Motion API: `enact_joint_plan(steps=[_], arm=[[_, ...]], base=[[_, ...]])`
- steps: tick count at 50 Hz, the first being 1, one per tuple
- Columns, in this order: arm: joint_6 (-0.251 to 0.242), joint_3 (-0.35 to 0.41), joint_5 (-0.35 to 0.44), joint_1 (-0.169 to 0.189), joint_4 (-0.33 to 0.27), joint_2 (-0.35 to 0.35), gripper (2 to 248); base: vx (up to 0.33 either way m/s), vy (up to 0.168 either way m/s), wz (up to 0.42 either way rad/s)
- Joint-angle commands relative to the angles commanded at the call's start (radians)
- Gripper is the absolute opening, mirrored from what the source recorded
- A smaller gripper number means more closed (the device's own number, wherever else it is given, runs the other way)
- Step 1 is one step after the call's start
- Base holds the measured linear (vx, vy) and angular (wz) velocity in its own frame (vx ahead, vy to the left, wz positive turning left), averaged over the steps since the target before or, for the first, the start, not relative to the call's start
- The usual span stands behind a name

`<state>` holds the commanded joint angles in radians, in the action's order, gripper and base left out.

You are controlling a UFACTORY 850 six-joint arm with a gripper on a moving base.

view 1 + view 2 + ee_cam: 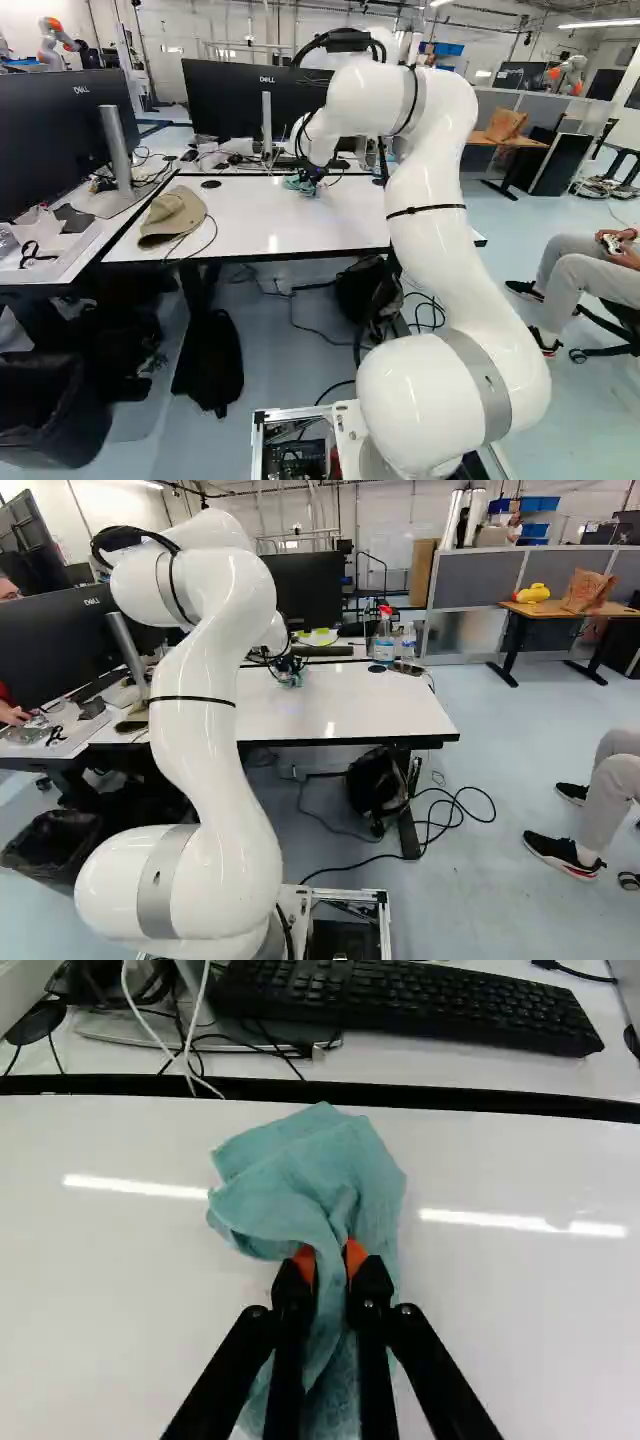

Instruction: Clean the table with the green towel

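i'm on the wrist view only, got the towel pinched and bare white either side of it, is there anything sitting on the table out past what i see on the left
Observer: Yes, a tan cap lies on the table, near its left end in the left base view.
Operator: ok won't swing that far, what about the other way
Observer: A spray bottle with a red top stands by the table's far edge, right of the arm in the right base view.
Operator: got it, and below the tabletop if i drive in closer
Observer: A black bag is under the table, beside the table leg in the right base view.
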<state>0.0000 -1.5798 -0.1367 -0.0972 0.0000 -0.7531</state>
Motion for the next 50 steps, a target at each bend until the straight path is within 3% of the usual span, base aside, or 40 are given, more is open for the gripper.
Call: enact_joint_plan(steps=[25, 50], arm=[[0.000, -0.108, 0.000, -0.028, 0.000, -0.074, 55], [0.000, -0.012, 0.000, -0.073, 0.000, -0.008, 55]], base=[[0.000, 0.000, 0.000], [0.000, 0.000, 0.000]])
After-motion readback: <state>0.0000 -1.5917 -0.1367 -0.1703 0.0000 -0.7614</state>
